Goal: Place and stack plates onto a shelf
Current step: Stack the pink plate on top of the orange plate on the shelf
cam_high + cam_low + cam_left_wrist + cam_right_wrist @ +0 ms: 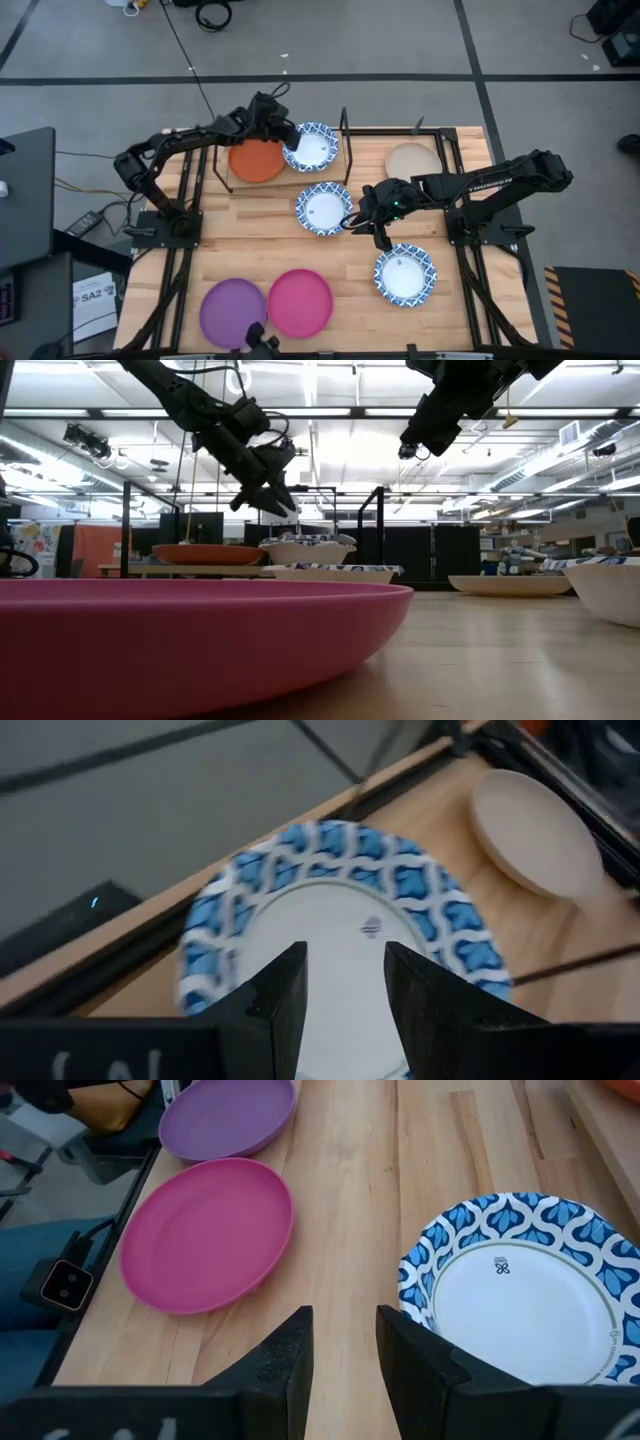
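Note:
A blue-and-white plate (313, 147) (335, 920) lies on the shelf (270, 185) beside the orange plate (256, 160). My left gripper (287, 137) (345, 990) hovers open just above this plate's near-left part; the low view shows its fingertips (272, 503) clear of the plate (305, 545). My right gripper (366, 218) (345, 1350) is open, held high above the table (420, 438), beside the right rim of a second blue-and-white plate (323, 208) (525, 1295) that rests flat on the tabletop. A third patterned plate (405, 274) lies nearer the front right.
The beige plate (413, 160) sits on the table, right of the shelf's black upright post (345, 135). Purple (232, 312) and pink (300, 302) plates lie at the near edge. Bare wood shows between the middle plate and the pink one.

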